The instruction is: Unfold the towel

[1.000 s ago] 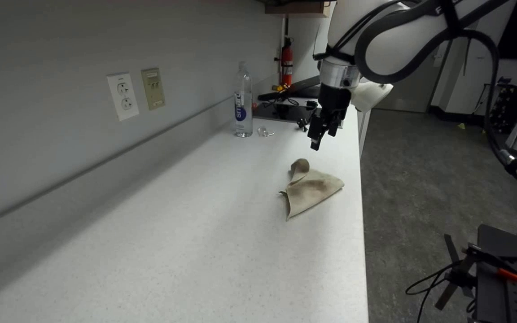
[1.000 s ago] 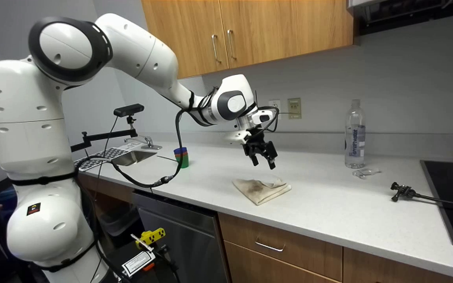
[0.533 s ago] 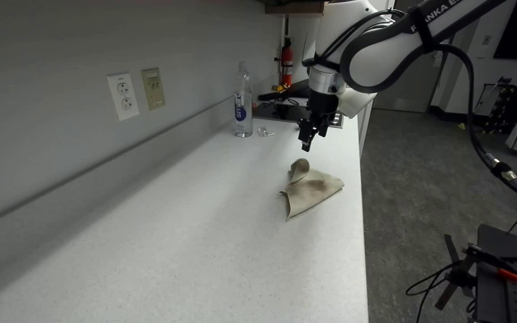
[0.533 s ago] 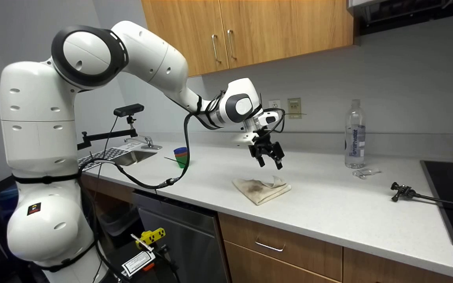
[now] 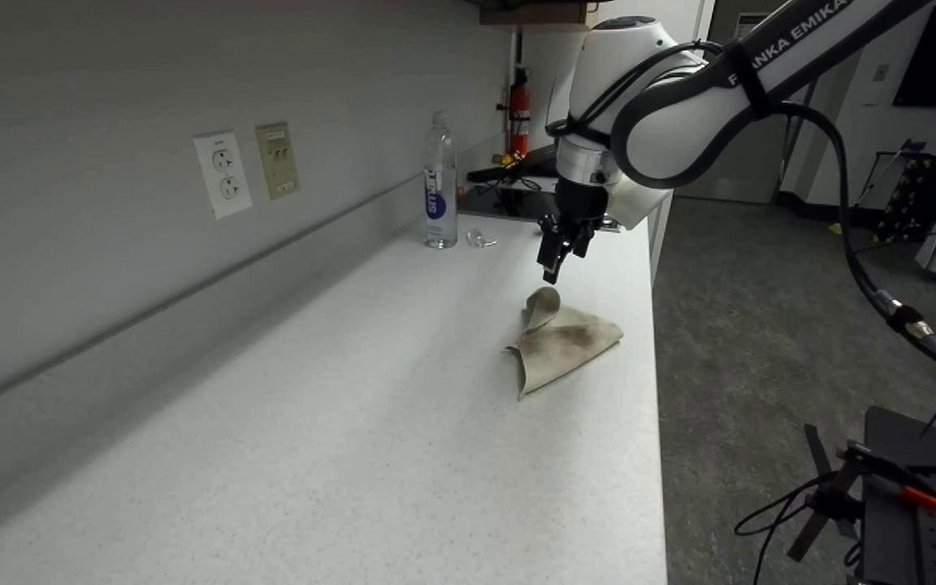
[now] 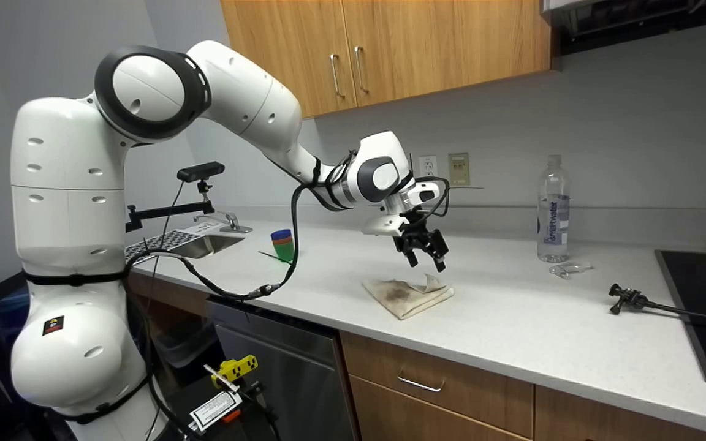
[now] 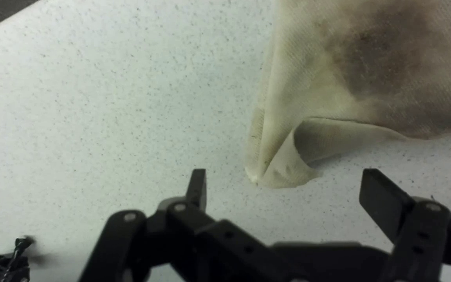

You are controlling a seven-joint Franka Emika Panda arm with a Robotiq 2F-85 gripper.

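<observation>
A soft shadow edges the counter (image 5: 354, 447); the gripper (image 7: 284, 172) seems slightly blurred.

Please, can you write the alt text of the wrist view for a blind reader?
A brown-stained beige cloth towel, one corner curled up, lies at upper right on a speckled white countertop. Below, an open black two-fingered gripper holds nothing; part of a black knobbed object shows at lower left.

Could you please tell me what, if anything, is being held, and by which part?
Nothing is held: the black two-fingered end effector is open and clear of the folded beige cloth towel.
</observation>
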